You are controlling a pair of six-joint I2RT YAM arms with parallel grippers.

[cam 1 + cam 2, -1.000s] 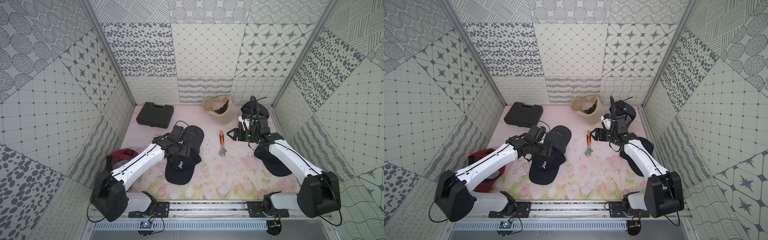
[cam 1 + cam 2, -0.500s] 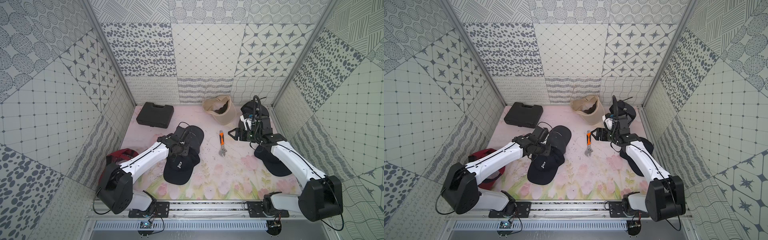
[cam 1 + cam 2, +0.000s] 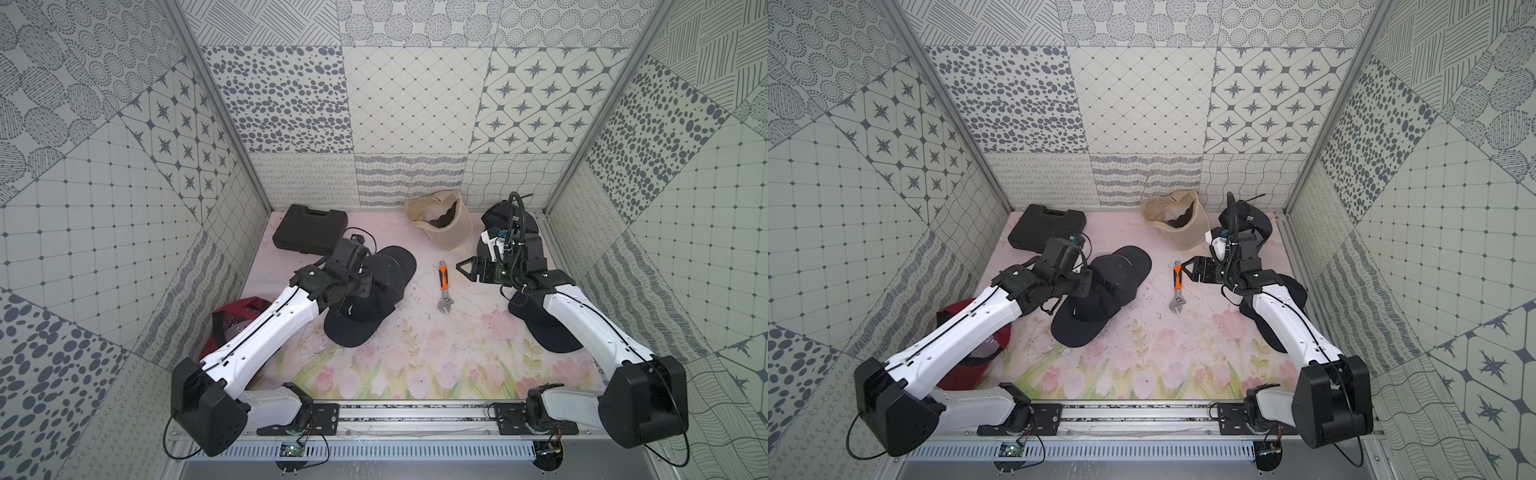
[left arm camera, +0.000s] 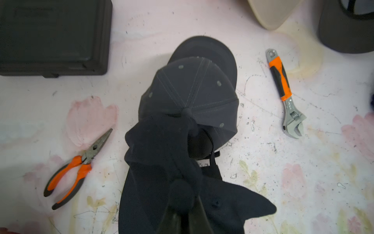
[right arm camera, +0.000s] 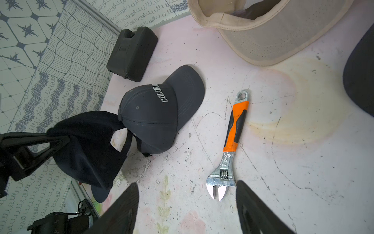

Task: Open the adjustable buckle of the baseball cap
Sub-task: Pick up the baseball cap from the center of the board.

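Observation:
A black baseball cap [image 3: 353,328] [image 3: 1079,328] hangs bunched from my left gripper [image 3: 365,286] [image 3: 1086,286], brim clear of the mat. In the left wrist view the left gripper [image 4: 182,192] is shut on a fold of the cap's crown [image 4: 157,154]. Its rear strap [image 5: 127,141] arches open toward the right wrist camera; I cannot make out the buckle. My right gripper [image 3: 461,268] [image 5: 186,182] hovers open and holds nothing, right of the cap, over the wrench.
A grey COLORADO cap [image 3: 395,266] [image 5: 153,113] lies against the black cap. An orange-handled wrench [image 3: 444,286] lies mid-mat; pliers [image 4: 74,168] lie under the left arm. Black case [image 3: 309,228], beige cap [image 3: 440,224], red cap [image 3: 232,328] and dark caps [image 3: 544,328] ring the mat.
My left gripper has gone from open to shut on the black cap's crown, and the cap is bunched and lifted. The right gripper has barely moved.

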